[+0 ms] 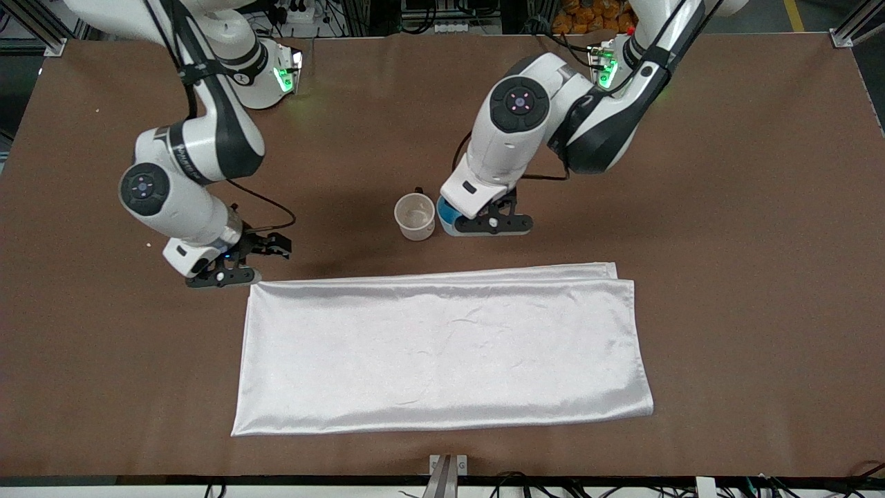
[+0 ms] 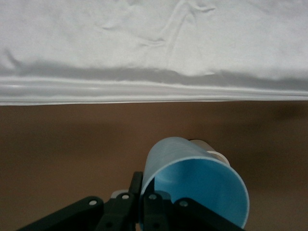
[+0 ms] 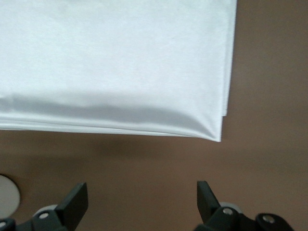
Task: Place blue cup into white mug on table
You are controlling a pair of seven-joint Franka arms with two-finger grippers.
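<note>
Blue cup (image 1: 446, 213) sits clamped in my left end effector (image 1: 492, 223), high over the brown table (image 1: 726, 207) near its middle, just beside the white mug (image 1: 415, 216); the white cloth (image 1: 442, 353) lies toward the front edge. To seat it cleanly, I judge I must stay above the mug's rim, centre over the opening, lower straight, then release. My right end effector (image 1: 238, 266) moves, fingers spread wide, by the cloth's corner.
</note>
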